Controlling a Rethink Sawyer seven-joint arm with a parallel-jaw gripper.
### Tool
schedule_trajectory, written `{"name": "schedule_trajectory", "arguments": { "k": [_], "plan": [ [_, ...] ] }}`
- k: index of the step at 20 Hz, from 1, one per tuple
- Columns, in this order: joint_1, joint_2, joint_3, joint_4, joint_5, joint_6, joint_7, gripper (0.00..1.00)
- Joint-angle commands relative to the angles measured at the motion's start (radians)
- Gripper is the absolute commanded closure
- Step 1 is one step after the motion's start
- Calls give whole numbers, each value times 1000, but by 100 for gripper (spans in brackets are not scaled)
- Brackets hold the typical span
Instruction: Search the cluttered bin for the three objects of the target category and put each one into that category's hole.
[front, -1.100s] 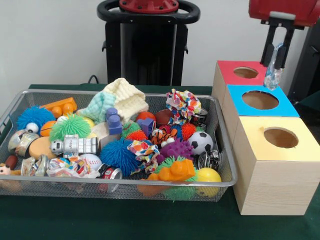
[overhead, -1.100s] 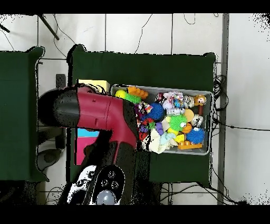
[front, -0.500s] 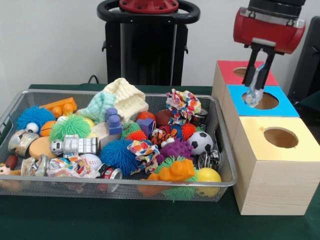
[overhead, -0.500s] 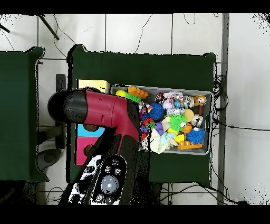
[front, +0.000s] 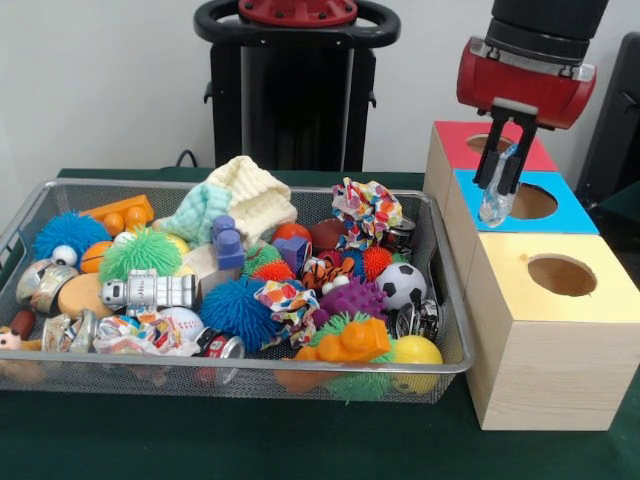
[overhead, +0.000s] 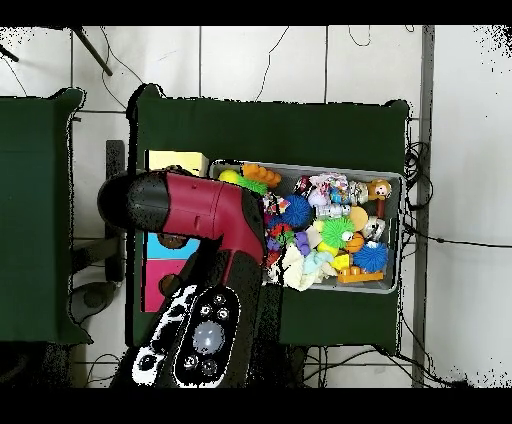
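Your red-and-black Sawyer gripper hangs over the row of wooden sorting boxes, its dark fingers pinching a clear, crinkled plastic bottle near its upper end. A second ago you had it farther right, above the red-topped box; half a second ago it had swung toward the blue-topped box; now it sits a touch further left, the bottle dangling at the near-left rim of the blue box's round hole. By the look of it, you are lining up a drop, and the item counts as picked but not yet deposited.

The bottle's long axis runs close to vertical with a slight lean, one end up between the fingers and the free end pointing down at the blue lid. It appears to hang over the lid's edge rather than squarely over the opening, so a small correction toward the hole may be needed before release.

From above, the arm hides parts of the boxes and the bottle itself. The wire mesh bin beside the boxes remains crowded with balls, cloths and toys.
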Motion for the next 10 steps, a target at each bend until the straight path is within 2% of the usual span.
{"name": "schedule_trajectory", "arguments": {
  "k": [1, 5, 10],
  "plan": [
    [-13, 41, 52, 83, 11, -23, 222, 100],
    [-16, 35, 66, 106, 16, -39, 214, 100],
    [-22, 6, 90, 179, 17, -61, 184, 100]
  ]
}}
